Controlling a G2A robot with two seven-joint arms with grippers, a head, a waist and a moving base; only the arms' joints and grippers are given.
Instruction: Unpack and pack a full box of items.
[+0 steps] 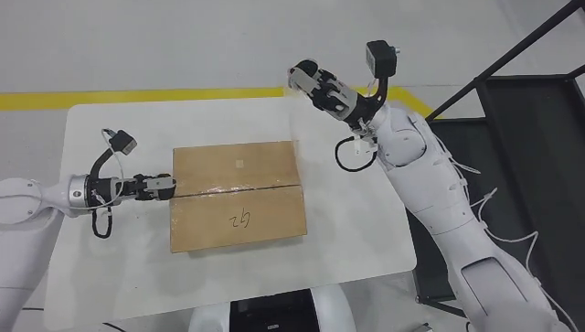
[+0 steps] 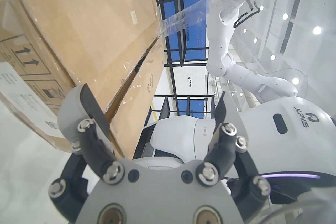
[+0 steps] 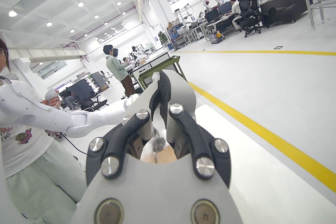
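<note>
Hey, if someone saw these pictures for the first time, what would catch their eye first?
Most likely the brown cardboard box in the middle of the white table, flaps shut. Next, the strip of clear tape stretched from the box's right end up to the raised right hand, which is shut on it. The left hand sits open at the box's other end, by the seam.
</note>
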